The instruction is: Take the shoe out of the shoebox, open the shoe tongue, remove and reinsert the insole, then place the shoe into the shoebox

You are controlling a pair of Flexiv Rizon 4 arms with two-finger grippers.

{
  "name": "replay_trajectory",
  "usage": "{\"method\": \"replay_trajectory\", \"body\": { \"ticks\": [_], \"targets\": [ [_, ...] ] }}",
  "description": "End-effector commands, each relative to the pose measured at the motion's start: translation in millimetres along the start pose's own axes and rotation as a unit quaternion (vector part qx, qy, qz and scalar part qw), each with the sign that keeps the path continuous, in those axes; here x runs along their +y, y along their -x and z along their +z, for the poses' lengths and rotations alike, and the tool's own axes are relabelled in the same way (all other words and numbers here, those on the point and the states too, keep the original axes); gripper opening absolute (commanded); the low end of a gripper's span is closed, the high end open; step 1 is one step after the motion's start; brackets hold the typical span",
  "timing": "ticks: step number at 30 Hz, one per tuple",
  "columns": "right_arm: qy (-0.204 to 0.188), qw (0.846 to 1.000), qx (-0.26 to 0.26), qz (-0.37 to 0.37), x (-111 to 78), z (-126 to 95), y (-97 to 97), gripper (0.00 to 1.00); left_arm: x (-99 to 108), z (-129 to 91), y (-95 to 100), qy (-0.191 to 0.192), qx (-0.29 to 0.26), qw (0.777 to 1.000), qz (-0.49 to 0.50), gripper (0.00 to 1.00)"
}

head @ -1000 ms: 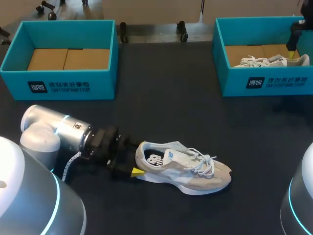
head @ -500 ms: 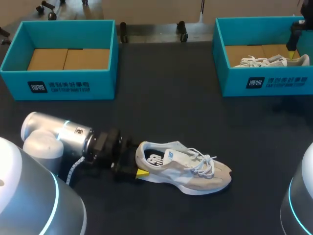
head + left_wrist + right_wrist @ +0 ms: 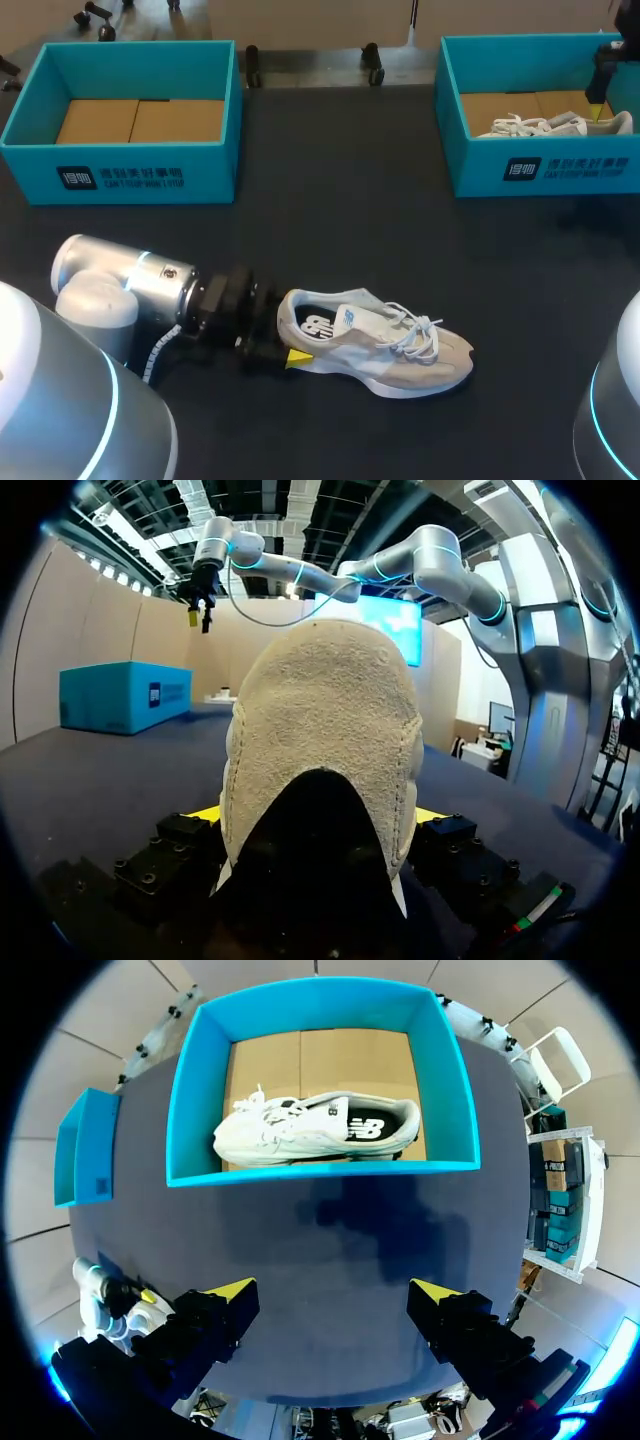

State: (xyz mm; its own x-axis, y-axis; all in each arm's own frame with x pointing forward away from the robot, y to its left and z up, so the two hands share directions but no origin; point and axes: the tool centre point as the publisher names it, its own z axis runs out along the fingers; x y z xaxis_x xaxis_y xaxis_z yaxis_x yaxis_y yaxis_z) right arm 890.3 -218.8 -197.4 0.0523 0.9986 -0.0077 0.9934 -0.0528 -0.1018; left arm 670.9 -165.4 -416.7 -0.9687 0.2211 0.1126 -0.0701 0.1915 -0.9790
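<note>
A beige and white shoe lies on its sole on the dark table, heel toward my left arm. My left gripper is at that heel, open, one yellow tip showing beside the sole. In the left wrist view the suede heel fills the gap between the fingers of the left gripper, whose yellow tips peek out on both sides. My right gripper hangs open over the right shoebox. Ahead of the right gripper a second white shoe lies inside that box.
An empty teal shoebox with a cardboard floor stands at the back left. The right box stands at the back right, with dark table between the two boxes and the shoe.
My left gripper has slid right along the table to the shoe's heel, which now sits between its fingers. The shoe and the right arm have kept still.
</note>
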Motion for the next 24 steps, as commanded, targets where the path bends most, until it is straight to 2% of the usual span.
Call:
{"method": "replay_trajectory", "body": {
  "ticks": [1,7,8,9,10,11,17,24],
  "targets": [
    [0.001,1.0,0.0,0.0,-0.6,0.2,0.2,1.0,1.2,7.0,1.4,-0.003,-0.001,1.0,-0.001,1.0],
    [0.001,1.0,0.0,0.0,-0.6,0.2,0.2,1.0,0.9,12.9,1.2,-0.002,-0.001,1.0,0.0,1.0],
    [0.001,1.0,0.0,0.0,-0.6,0.2,0.2,1.0,1.0,13.1,1.2,-0.002,-0.002,1.0,0.0,0.91],
    [0.001,1.0,0.0,0.0,-0.6,0.2,0.2,1.0,1.0,13.2,1.1,-0.002,-0.002,1.0,0.0,0.47],
    [0.001,1.0,0.0,0.0,-0.6,0.2,0.2,1.0,1.1,13.3,1.0,-0.003,-0.003,1.0,-0.001,0.34],
    [0.001,1.0,0.0,0.0,-0.6,0.2,0.2,1.0,1.5,13.2,0.6,-0.003,-0.003,1.0,-0.001,0.0],
    [0.001,1.0,0.0,0.0,-0.6,0.2,0.2,1.0,1.9,7.6,-8.3,-0.007,-0.017,1.0,0.001,0.0],
    [0.001,1.0,0.0,0.0,-0.6,0.2,0.2,1.0,5.9,-6.6,-31.3,-0.003,-0.062,0.998,0.006,0.0]
  ]
}}
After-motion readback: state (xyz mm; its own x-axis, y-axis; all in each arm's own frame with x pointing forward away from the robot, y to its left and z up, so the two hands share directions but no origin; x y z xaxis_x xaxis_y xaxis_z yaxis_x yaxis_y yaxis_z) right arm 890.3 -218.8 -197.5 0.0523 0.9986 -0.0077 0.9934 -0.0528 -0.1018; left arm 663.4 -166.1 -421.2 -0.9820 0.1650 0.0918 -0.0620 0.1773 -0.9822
